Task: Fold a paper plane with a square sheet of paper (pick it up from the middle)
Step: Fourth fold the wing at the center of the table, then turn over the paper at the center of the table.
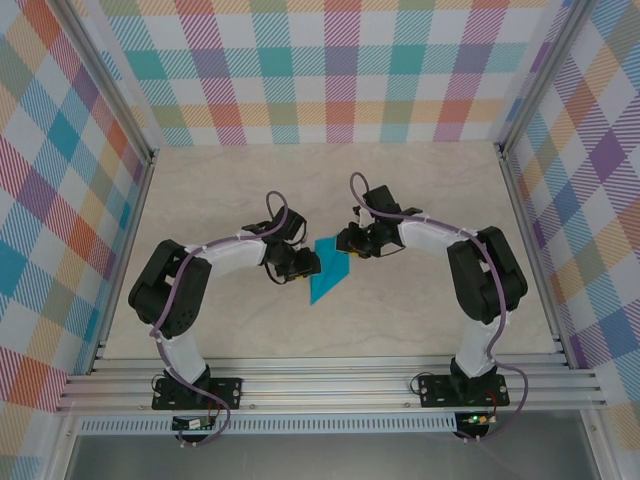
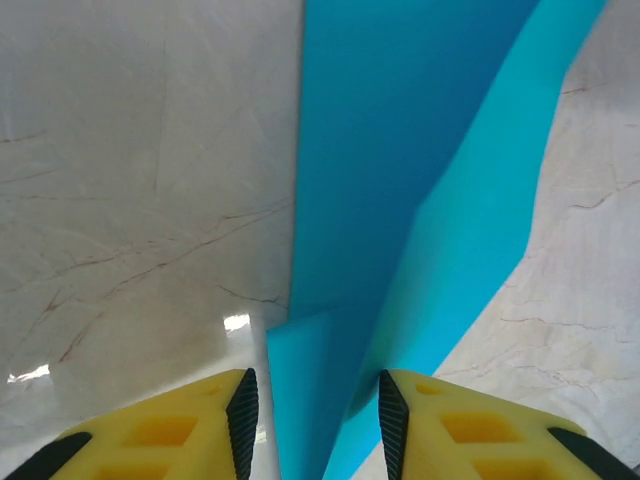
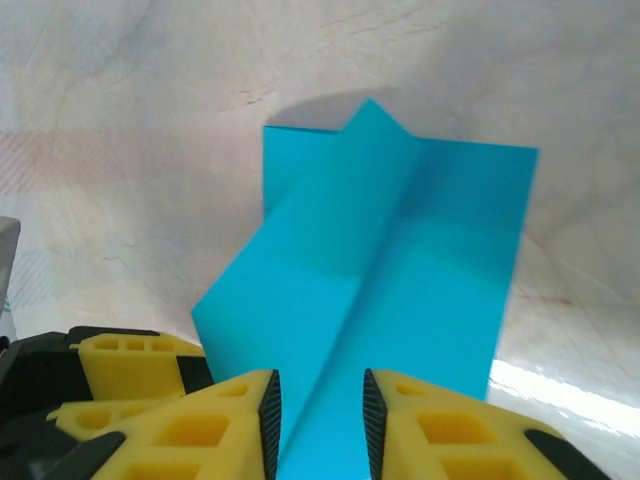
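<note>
Now, with the folded square sheet of paper (image 1: 327, 270) lying on the table (image 1: 430, 200) between the arms, its raised crease inside the part-open jaws of the left gripper (image 2: 315, 420) and the right gripper (image 3: 317, 420), neither apparently pinching it, I want both lifted straight off so the fold isn't dragged.

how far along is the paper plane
Done: the teal paper is folded, with layered flaps and a centre crease. In hand: the left gripper and right gripper straddle opposite ends, jaws apart. Left: it looks too wide for a dart, so further folds likely.
</note>
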Robot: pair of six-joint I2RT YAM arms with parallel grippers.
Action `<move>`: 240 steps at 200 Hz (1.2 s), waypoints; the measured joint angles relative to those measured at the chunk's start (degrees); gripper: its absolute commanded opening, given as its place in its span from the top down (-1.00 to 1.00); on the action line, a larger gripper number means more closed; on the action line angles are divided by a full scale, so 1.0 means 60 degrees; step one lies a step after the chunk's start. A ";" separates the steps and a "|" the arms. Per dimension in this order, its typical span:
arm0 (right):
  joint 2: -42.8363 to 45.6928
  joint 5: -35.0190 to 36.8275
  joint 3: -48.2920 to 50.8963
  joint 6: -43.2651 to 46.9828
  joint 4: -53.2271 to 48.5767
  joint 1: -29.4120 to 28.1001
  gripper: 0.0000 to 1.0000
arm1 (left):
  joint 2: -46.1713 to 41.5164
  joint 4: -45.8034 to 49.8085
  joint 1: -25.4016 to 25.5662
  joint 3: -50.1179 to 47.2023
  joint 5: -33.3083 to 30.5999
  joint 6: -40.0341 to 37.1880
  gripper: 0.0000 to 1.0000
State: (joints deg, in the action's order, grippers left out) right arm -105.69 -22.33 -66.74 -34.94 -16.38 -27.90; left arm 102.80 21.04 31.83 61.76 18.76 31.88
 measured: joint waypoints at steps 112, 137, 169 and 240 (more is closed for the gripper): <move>0.0044 0.0004 0.1100 -0.1122 0.0277 0.0015 0.26 | 0.0630 0.0233 -0.0018 0.0448 0.0029 -0.0266 0.34; -0.0047 -0.0189 0.1173 -0.1217 0.0481 0.0007 0.30 | 0.0699 0.0317 -0.0018 0.0506 0.0033 -0.0321 0.37; -0.0277 -0.0368 0.1173 -0.1322 0.0645 0.0000 0.31 | 0.0750 0.0448 -0.0018 0.0590 0.0036 -0.0408 0.38; -0.0087 0.0044 0.1162 -0.1308 0.0452 -0.0109 0.31 | 0.0772 0.0499 -0.0018 0.0627 0.0036 -0.0503 0.39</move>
State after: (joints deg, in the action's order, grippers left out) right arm -106.21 -22.06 -59.77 -42.78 -13.67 -28.56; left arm 107.44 24.03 31.73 65.52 18.98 28.86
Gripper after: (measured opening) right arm 0.342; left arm 0.308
